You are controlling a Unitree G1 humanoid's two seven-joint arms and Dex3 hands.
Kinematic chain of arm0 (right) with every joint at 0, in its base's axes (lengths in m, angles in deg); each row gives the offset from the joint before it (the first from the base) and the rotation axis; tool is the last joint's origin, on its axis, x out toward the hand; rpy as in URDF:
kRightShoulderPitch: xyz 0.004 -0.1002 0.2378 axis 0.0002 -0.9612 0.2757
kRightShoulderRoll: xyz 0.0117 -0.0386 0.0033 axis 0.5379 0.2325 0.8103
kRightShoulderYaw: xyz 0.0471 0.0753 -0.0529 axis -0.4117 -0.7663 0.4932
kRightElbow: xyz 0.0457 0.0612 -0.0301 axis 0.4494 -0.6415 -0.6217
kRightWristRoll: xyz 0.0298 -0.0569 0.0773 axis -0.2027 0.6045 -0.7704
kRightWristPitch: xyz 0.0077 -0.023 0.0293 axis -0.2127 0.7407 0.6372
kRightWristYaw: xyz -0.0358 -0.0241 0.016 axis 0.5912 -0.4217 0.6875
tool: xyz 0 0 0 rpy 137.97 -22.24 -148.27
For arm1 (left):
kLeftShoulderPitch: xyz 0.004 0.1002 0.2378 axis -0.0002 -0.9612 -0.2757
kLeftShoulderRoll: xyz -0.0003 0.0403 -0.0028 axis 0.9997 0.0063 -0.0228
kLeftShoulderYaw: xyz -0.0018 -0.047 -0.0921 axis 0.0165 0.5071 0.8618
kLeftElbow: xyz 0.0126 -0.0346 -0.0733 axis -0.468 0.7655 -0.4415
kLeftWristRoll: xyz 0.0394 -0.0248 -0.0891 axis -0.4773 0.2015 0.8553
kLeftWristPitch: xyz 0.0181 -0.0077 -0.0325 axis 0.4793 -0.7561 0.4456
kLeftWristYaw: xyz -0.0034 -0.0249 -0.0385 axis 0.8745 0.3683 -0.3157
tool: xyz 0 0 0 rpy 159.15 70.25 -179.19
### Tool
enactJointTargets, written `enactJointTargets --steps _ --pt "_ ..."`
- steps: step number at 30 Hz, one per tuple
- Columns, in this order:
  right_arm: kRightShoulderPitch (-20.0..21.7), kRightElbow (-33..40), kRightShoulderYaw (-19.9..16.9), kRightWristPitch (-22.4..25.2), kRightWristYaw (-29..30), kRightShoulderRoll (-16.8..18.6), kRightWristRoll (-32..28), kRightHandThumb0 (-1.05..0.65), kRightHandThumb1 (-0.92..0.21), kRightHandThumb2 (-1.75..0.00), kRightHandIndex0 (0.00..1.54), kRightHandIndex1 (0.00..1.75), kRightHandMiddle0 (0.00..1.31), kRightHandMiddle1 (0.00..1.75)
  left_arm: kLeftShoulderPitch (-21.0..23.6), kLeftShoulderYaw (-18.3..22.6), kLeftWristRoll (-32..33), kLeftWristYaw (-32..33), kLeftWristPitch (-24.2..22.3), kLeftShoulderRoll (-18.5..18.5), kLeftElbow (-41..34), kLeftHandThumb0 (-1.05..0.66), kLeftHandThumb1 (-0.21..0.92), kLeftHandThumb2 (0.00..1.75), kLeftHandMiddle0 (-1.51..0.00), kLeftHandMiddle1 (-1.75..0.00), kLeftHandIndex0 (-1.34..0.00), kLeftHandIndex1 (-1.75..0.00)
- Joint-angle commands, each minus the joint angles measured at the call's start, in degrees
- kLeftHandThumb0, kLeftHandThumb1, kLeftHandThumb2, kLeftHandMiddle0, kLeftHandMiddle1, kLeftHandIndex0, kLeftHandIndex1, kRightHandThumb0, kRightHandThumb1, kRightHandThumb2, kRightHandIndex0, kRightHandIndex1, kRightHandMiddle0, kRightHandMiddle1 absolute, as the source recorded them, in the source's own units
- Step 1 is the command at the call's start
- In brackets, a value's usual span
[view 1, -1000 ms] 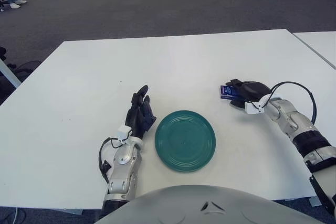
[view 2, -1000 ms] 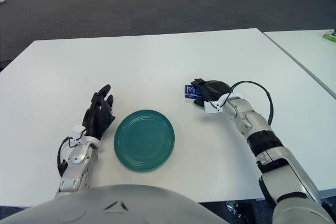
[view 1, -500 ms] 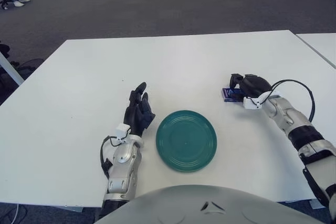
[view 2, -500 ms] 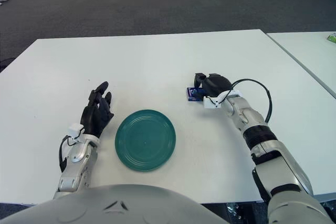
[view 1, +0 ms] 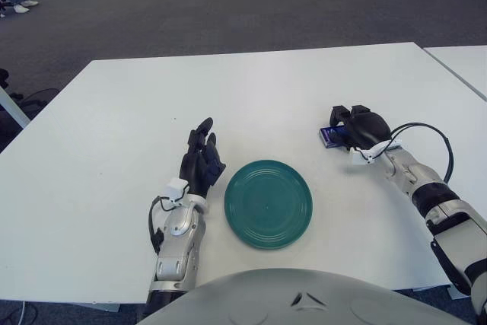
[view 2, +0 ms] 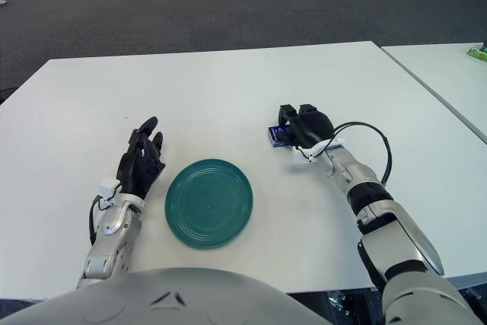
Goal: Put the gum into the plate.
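A small blue pack of gum [view 1: 327,138] lies on the white table [view 1: 251,89], to the right of the round green plate [view 1: 268,203] and slightly farther back. My right hand [view 1: 344,129] sits on top of the pack. Its black fingers curl down around it, so only the pack's left end shows. The pack looks level with the tabletop. My left hand [view 1: 202,159] is just left of the plate, its fingers straight and together and pointing away from me, holding nothing. The plate has nothing in it.
A second white table [view 1: 464,62] stands to the right across a narrow gap. Grey carpet lies beyond the far edge. A black cable [view 1: 426,131] loops off my right wrist.
My right hand has turned from the gum's right side to above it and closed its fingers over the pack, hiding the label. The left hand and plate stay put.
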State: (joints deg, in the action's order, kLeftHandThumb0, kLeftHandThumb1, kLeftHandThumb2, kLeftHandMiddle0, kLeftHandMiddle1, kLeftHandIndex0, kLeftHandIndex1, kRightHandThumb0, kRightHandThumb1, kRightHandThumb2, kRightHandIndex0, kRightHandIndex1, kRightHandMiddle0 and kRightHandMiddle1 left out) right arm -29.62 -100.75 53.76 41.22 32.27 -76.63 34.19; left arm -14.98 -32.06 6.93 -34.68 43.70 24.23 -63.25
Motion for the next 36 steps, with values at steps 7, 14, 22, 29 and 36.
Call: enactJointTargets --steps 7,14,22,29,36 --pt "1.4 -6.3 4.3 0.9 4.7 2.5 2.8 -0.57 -0.92 -0.76 1.02 1.75 0.77 1.75 -0.1 -0.2 -0.8 0.7 -1.2 -0.5 -1.6 -0.88 0.92 0.87 -0.22 0.00 0.00 -0.59" --pt "2.4 -8.0 5.6 1.0 6.6 3.0 2.8 -0.54 -0.92 -0.76 1.05 1.75 0.80 1.75 -0.2 -0.4 -1.0 0.5 -1.6 -0.2 -2.1 -0.85 0.92 0.87 -0.20 0.00 0.00 -0.57" --pt "3.1 -8.9 6.5 0.9 6.8 3.1 2.2 -0.56 -0.92 -0.73 1.01 1.75 0.77 1.75 -0.4 -0.4 -1.1 0.7 -2.2 -0.2 -2.7 -0.84 0.92 0.88 -0.20 0.00 0.00 -0.57" --pt "2.8 -7.5 5.8 1.8 -1.7 2.6 -0.1 -0.76 -0.92 -0.81 0.54 1.45 0.23 1.55 -0.3 -0.3 -0.5 0.3 -2.8 -0.2 -3.0 -0.83 0.92 0.88 -0.20 0.00 0.00 -0.56" --pt "1.6 -1.2 6.7 -0.4 -8.3 -1.6 0.9 -0.87 -0.92 -0.86 0.35 0.90 0.02 0.97 -0.3 -0.2 0.3 0.1 -3.1 -0.4 -3.0 -0.82 0.92 0.88 -0.20 0.00 0.00 -0.57"
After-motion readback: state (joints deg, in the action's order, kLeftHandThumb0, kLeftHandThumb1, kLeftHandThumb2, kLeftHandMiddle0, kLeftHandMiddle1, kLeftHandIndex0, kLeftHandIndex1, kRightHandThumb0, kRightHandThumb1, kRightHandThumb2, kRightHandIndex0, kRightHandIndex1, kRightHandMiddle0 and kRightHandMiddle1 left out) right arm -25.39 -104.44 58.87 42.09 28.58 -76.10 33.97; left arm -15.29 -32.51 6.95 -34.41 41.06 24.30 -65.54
